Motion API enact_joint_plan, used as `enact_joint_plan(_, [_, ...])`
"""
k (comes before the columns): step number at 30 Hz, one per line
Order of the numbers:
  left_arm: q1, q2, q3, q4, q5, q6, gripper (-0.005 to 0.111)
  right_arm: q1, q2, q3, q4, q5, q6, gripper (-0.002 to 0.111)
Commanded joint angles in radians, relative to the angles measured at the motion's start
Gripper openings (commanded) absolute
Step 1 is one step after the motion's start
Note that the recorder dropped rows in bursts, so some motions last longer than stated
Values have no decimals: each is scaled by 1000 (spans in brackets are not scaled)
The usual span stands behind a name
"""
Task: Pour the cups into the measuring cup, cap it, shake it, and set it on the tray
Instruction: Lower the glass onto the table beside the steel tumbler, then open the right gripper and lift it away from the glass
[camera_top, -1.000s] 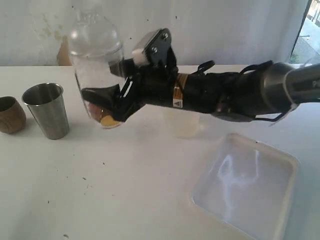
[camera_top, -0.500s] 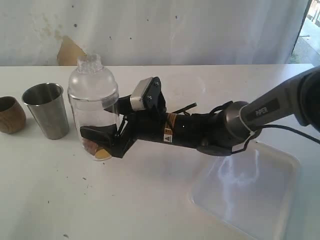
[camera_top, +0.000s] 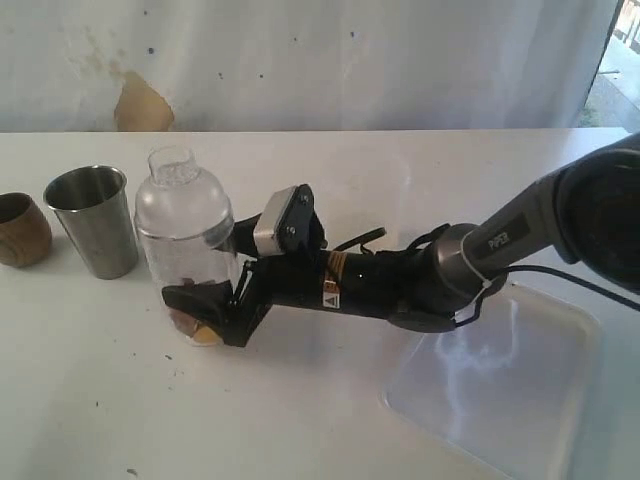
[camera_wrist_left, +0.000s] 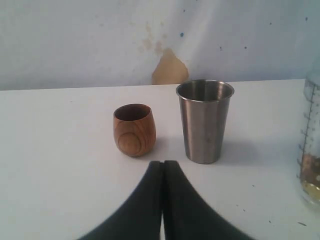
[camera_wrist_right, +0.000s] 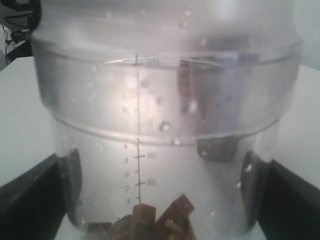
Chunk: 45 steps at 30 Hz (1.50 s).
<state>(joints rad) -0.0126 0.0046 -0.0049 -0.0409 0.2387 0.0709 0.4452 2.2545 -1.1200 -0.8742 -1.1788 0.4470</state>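
Two cups, steel cup (camera_top: 92, 220) and wood cup (camera_top: 20, 230), stand by table's (camera_top: 300, 420) left edge. R gripper (camera_top: 195, 312), jaws wide, clasps measuring cup (camera_top: 190, 250), upright w/ lid (camera_top: 180, 190) on and brownish bits (camera_top: 195, 328) at bottom, just beside steel cup. L gripper (camera_wrist_left: 163, 170) pinched closed, holding nothing. Tray (camera_top: 520, 420) lies toward table's right edge.

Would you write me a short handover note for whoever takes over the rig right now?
Left gripper: shut, empty.
Right gripper: clasped wide around the measuring cup, low beside the steel cup, off the tray.
Wooden cup upright beyond the steel cup; frosted cup not in view.
Done: pieces inside, lid on.
Left: set it on the tray; shaking unconfirmed.
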Motion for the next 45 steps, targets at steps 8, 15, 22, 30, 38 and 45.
enact_joint_plan(8, [0,-5,5,0,-5,-2,0,3,22,-8,28,-42,-25,0])
enact_joint_plan(15, [0,-5,5,0,-5,-2,0,3,22,-8,25,-42,-25,43])
enact_joint_plan(22, [0,-5,5,0,-5,-2,0,3,12,-8,25,-42,5,96])
enact_joint_plan(30, [0,-5,5,0,-5,-2,0,3,-29,-8,25,-42,3,96])
enact_joint_plan(38, [0,-5,5,0,-5,-2,0,3,-80,-8,25,-42,3,96])
enact_joint_plan(45, [0,-5,5,0,-5,-2,0,3,-146,-8,25,-42,25,96])
